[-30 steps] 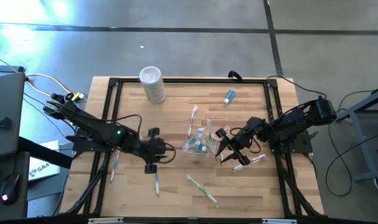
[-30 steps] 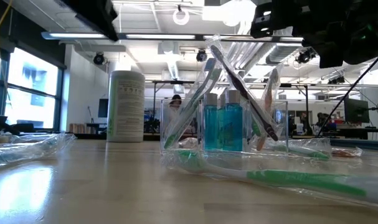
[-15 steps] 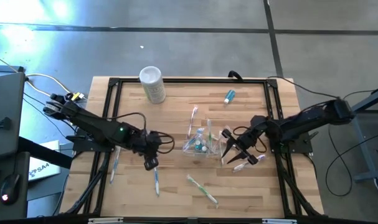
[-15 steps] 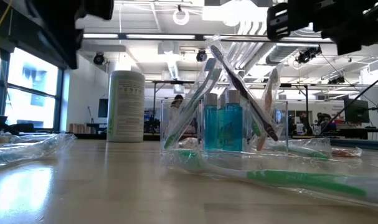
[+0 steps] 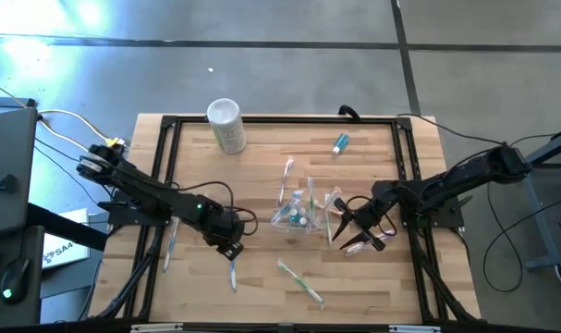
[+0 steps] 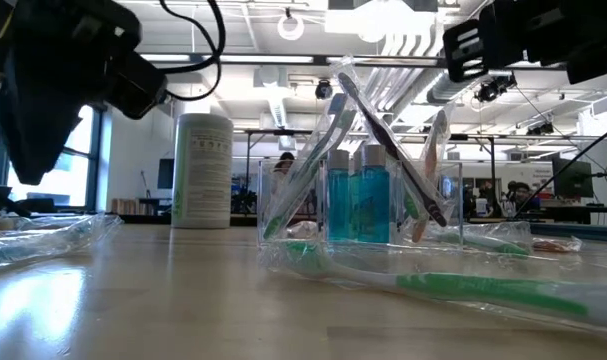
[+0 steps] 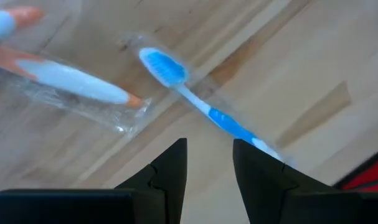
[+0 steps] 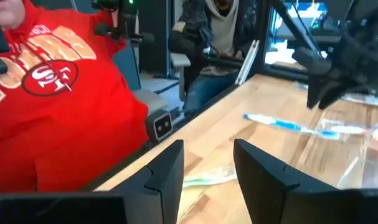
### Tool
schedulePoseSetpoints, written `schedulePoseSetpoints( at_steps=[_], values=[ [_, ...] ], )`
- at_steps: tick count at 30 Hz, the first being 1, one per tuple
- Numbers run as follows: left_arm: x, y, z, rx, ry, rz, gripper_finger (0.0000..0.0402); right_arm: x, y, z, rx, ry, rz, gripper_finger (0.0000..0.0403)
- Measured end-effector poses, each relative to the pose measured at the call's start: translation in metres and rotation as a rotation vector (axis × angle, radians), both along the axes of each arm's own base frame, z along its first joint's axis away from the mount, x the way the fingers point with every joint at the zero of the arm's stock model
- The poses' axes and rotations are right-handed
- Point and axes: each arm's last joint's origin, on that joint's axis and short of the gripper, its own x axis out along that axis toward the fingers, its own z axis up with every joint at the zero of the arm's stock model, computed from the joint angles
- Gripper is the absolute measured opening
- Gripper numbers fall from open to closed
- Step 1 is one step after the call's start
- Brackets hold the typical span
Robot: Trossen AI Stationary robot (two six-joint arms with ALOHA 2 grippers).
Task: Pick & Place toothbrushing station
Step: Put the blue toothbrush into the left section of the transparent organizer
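A clear cup (image 5: 297, 215) stands mid-table with toothbrushes and teal tubes (image 6: 361, 203) in it. A wrapped blue toothbrush (image 5: 232, 272) lies flat near the front edge. My left gripper (image 5: 227, 246) hangs just above it, pointing down and open. In the left wrist view its fingers (image 7: 209, 167) straddle the air above the blue toothbrush's handle (image 7: 229, 121), beside a wrapped white-and-orange toothbrush (image 7: 70, 84). My right gripper (image 5: 347, 231) stands open right of the cup, above a pink toothbrush (image 5: 380, 238), holding nothing.
A tall white cylinder (image 5: 226, 125) stands at the far left. A lone teal tube (image 5: 340, 142) lies at the far right, a green toothbrush (image 5: 300, 281) near the front edge, and another toothbrush (image 5: 169, 242) by the left rail. A person in red (image 8: 51, 93) sits beyond the table.
My left gripper has come down toward the blue toothbrush near the front edge and has rolled about its own axis. My right gripper has tipped up a little further, from a slant to nearly level and has drawn a little toward the right edge. Nothing on the table has moved.
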Motion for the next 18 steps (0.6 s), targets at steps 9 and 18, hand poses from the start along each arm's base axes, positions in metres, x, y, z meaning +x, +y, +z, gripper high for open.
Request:
schedulePoseSetpoints(
  at_steps=[9,18],
  values=[
    [0.006,-0.001,-0.023,0.019,0.158,0.299,0.0126,-0.001,-0.002,-0.003,-0.040,0.012,-0.002,0.0133],
    [0.019,-0.004,-0.033,0.022,0.096,0.365,0.0126,-0.004,-0.003,-0.003,-0.064,0.016,0.007,0.0133]
  ],
)
